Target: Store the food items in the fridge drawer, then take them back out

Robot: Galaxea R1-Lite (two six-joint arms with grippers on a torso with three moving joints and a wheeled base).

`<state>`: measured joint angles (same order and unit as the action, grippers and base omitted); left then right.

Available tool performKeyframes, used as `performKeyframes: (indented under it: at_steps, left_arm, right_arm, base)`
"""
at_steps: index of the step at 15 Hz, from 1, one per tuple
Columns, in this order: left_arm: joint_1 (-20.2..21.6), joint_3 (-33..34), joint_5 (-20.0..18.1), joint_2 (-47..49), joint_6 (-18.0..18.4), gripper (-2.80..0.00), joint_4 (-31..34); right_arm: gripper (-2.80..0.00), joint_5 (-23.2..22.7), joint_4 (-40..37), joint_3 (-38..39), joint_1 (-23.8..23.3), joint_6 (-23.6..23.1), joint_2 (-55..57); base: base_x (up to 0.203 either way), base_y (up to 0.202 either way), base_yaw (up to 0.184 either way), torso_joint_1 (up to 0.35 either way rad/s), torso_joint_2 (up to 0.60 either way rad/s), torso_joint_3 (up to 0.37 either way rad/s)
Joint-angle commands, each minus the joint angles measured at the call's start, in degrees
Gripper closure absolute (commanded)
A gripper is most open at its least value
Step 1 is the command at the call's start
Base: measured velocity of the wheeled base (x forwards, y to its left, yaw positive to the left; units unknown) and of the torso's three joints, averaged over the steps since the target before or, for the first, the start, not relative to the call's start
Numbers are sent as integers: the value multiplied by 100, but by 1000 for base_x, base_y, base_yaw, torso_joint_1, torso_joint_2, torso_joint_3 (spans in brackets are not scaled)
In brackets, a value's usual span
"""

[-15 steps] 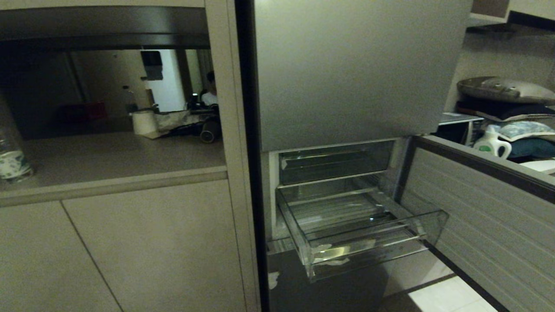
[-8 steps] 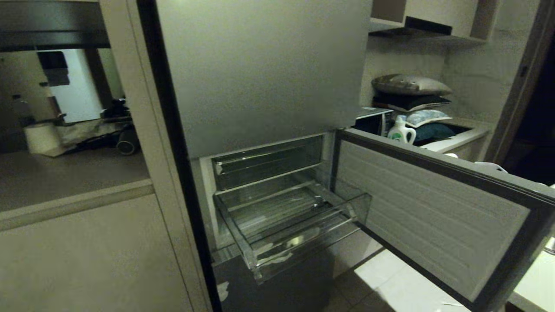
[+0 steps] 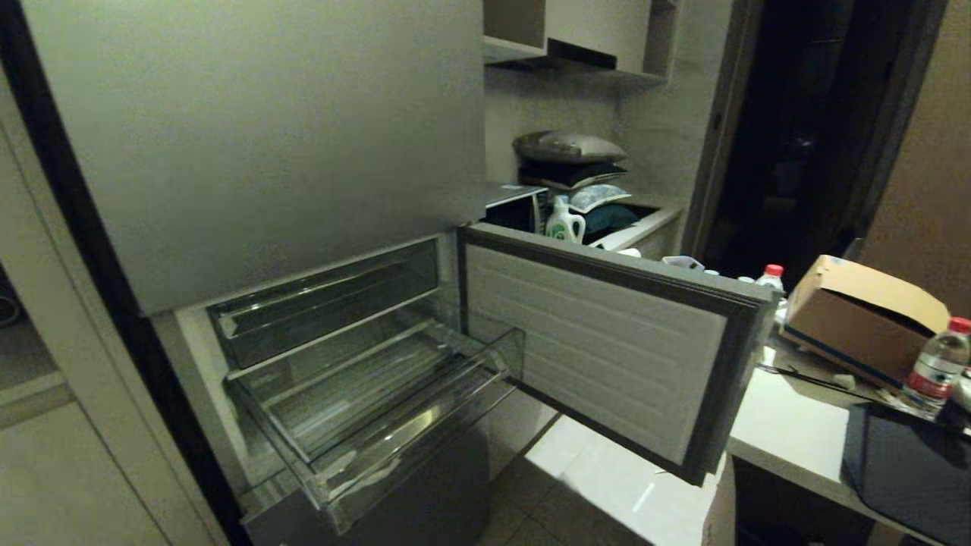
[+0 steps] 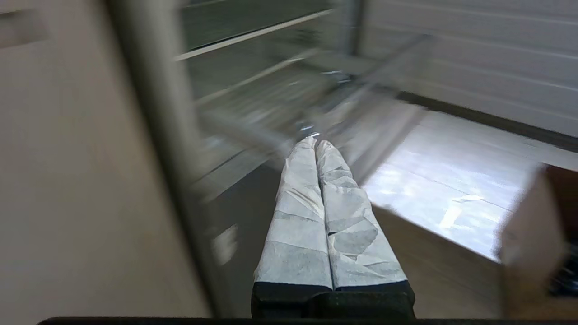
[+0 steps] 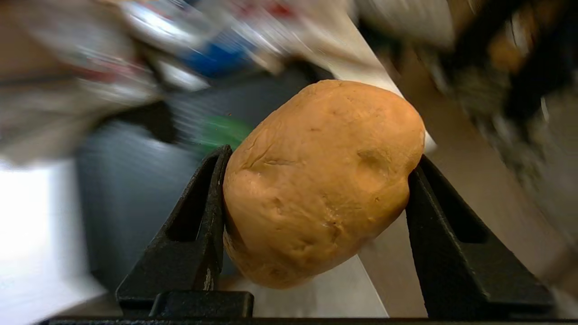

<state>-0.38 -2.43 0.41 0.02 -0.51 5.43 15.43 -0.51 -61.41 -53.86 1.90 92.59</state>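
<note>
Head view: wide transparent plastic fridge drawer (image 3: pixel 394 425) with ribbed floor pulled out below grey upper fridge door (image 3: pixel 258 136); shallower smoky-dark tray (image 3: pixel 326 303) above and behind it. Lower fridge door (image 3: pixel 599 341) swung open on the right. White counter (image 3: pixel 781 432) further right, carrying brown cardboard box (image 3: pixel 865 318), clear water bottle with red cap (image 3: pixel 937 364) and dark mat (image 3: pixel 903 470). No gripper in this view.

Left wrist view: left gripper (image 4: pixel 314 146) with white-wrapped fingers (image 4: pixel 298 216) pressed together, pointing toward the pulled-out drawer, holding nothing.

Right wrist view: right gripper (image 5: pixel 316 158) with black fingers (image 5: pixel 203 216) pinching a tan-brown rounded potato-like food item (image 5: pixel 320 180) from both sides; blurred green shape (image 5: pixel 221 131) behind, identity cannot be told
</note>
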Motion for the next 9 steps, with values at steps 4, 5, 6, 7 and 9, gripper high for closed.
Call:
performKeyframes:
  at_steps: [4,5,6,7,9]
  left_arm:
    - [1,-4,2,6,-2,0,2]
    - [0,-4,2,6,-2,0,5]
    - [3,4,2,6,-2,0,3]
    - [3,-3,2,-2,-2,0,5]
    - [3,-4,2,-2,-2,0,2]
  right_arm:
    - [0,-935,442,-230,-70,-50,2252]
    - [0,-1290,595,-239,-63,-110,2501]
    - [0,-1582,757,-253,-64,-217,2780]
    - [0,-1745,914,-277,-68,-294,3004]
    - [0,-1805,1171,-415,-77,-336,3455]
  base:
    - [0,5,-154,1,2,2]
    - [-1,4,-75,2,-7,-2]
    - [0,0,0,0,0,0]
    - [0,0,0,0,0,0]
    - [0,0,0,0,0,0]
